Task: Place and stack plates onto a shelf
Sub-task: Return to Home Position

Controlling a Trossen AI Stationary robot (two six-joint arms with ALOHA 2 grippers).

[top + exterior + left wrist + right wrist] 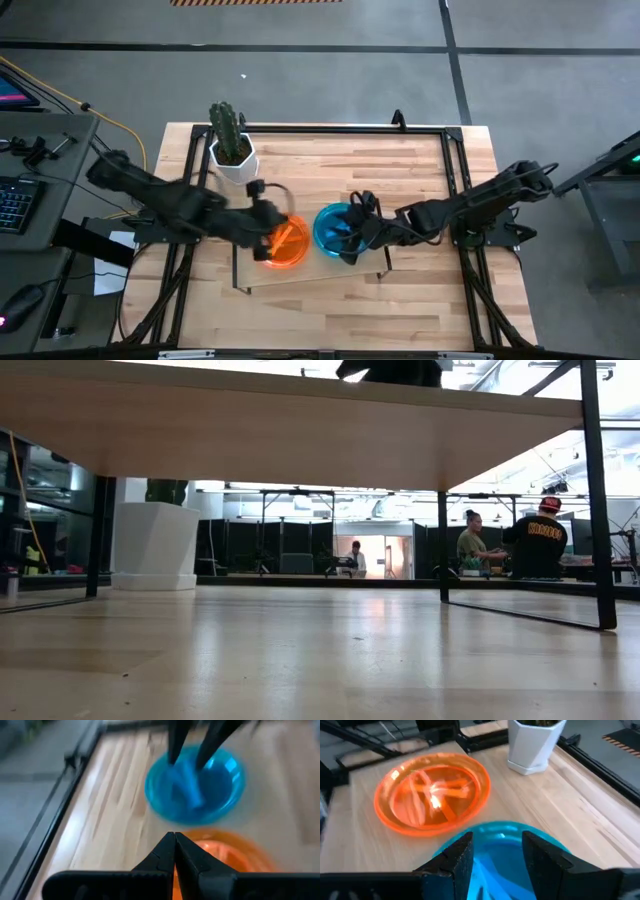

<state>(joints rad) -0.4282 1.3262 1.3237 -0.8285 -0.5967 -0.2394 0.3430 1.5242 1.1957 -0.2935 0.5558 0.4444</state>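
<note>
Left gripper [266,240], pinched shut, hovers at nine o'clock of the orange plates [288,245] on the shelf [318,274]. At their three o'clock, blue plates [328,228] lie under the right gripper [350,236], fingers spread apart. Stacking seems done; both arms should retract home.

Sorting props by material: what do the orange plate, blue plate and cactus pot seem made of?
Orange plate: probably glossy translucent plastic; bright glint inside. Blue plate: likely the same, see-through and shiny. Cactus pot: opaque smooth white, ceramic or plastic.

Seen from the low view, the shelf [300,435] hides the plates [295,248] and the cactus [165,490] top.
</note>
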